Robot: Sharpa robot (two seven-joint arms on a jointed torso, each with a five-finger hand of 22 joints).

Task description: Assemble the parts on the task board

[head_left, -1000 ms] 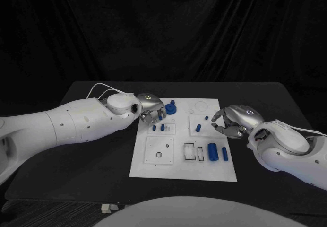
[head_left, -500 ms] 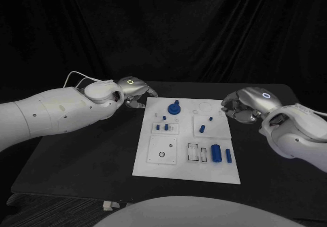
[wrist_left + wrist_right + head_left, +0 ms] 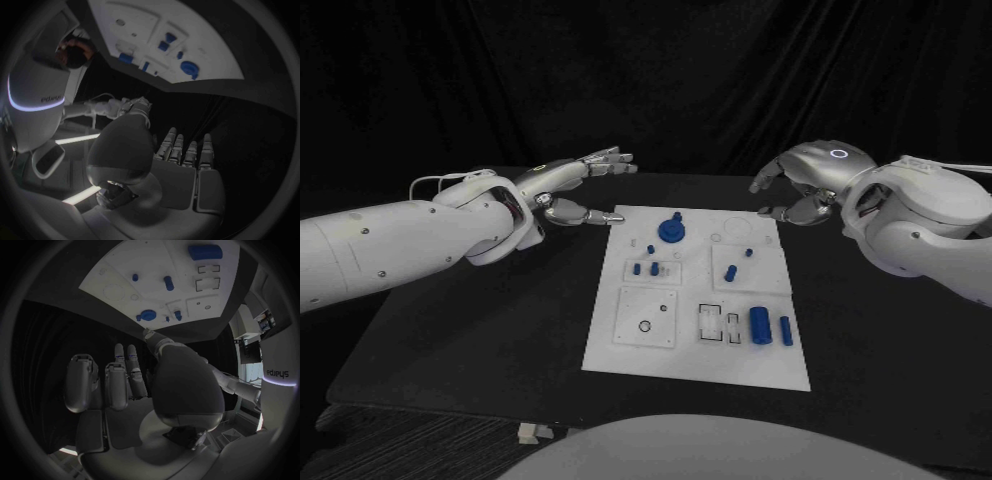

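The white task board (image 3: 692,362) lies in the middle of the black table. On it stand a round blue part with a peg (image 3: 671,231), a few small blue pegs (image 3: 646,268), and a thick blue cylinder (image 3: 759,324) beside a thinner one (image 3: 785,329). My left hand (image 3: 574,185) hovers off the board's far left corner, fingers stretched out, holding nothing. My right hand (image 3: 798,185) hangs off the far right corner, fingers apart and empty. The left wrist view shows the left hand (image 3: 169,165) and the board (image 3: 206,30). The right wrist view shows the right hand (image 3: 125,385), the board (image 3: 181,270) and the round part (image 3: 148,315).
Bare black table (image 3: 473,330) surrounds the board on all sides. Empty outlined slots (image 3: 718,322) and a small ring mark (image 3: 642,326) sit on the board's near half. Black curtains close off the back.
Both hands have moved away from the board, the left out past its far left corner, the right past its far right corner. Their fingers have spread open.
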